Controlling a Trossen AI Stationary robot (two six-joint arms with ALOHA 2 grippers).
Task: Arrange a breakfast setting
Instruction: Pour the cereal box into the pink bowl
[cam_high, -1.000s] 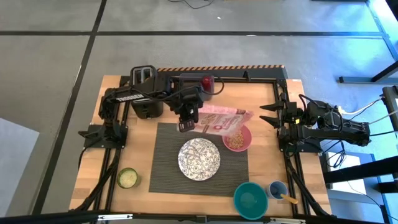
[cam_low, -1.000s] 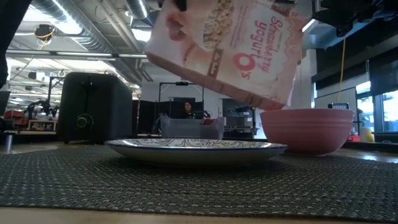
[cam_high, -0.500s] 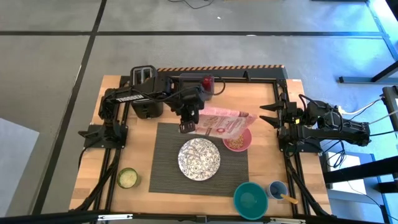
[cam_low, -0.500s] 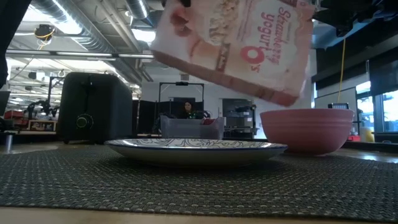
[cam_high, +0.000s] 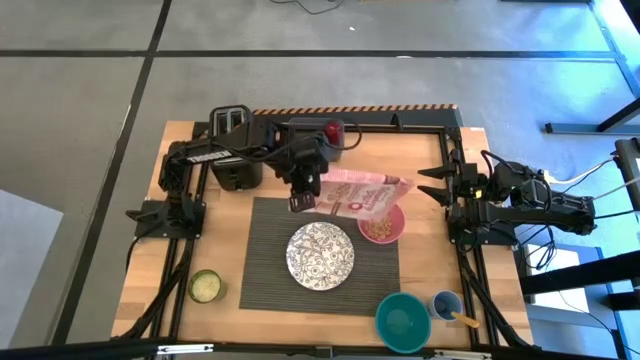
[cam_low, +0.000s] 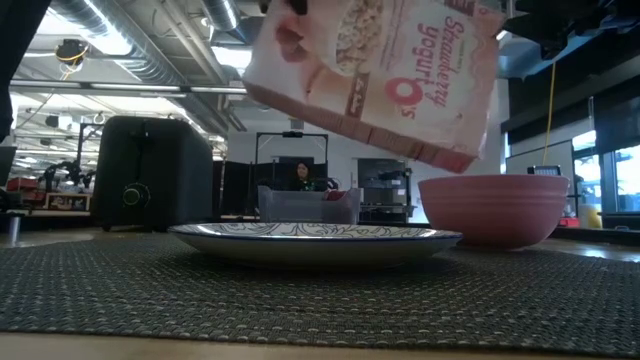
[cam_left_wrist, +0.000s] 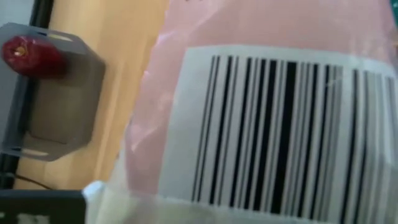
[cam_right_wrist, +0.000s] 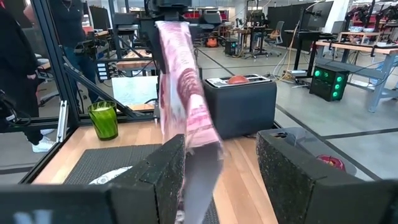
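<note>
My left gripper (cam_high: 303, 197) is shut on a pink cereal bag (cam_high: 358, 195), held over the pink bowl (cam_high: 382, 222). The bowl holds some cereal and stands on the dark ribbed mat (cam_high: 270, 250), beside the patterned white plate (cam_high: 320, 252). In the low view the bag (cam_low: 375, 80) hangs tilted above the bowl (cam_low: 490, 208). The red apple (cam_high: 331, 131) lies in a grey bin at the far edge. A spoon (cam_high: 464, 319) stands in a blue cup. My right gripper (cam_high: 432, 187) is open and empty at the table's right side. My left gripper holds the bag by its end away from the bowl (cam_high: 318, 200), coming at it from above. The bag fills the left wrist view (cam_left_wrist: 273, 124) and hides the fingers. It is lifted clear and tilted, its lower end (cam_low: 450, 160) just above the bowl's rim.
A black toaster (cam_high: 232, 150) stands at the far left. A green glass (cam_high: 205, 286) stands at the near left, and a teal bowl (cam_high: 400, 320) and the blue cup (cam_high: 446, 303) at the near right. People show in the room behind the table.
My left gripper has held the bag almost in place. The bag's lower end has risen slightly from the bowl's rim and the bag lies a bit flatter.
</note>
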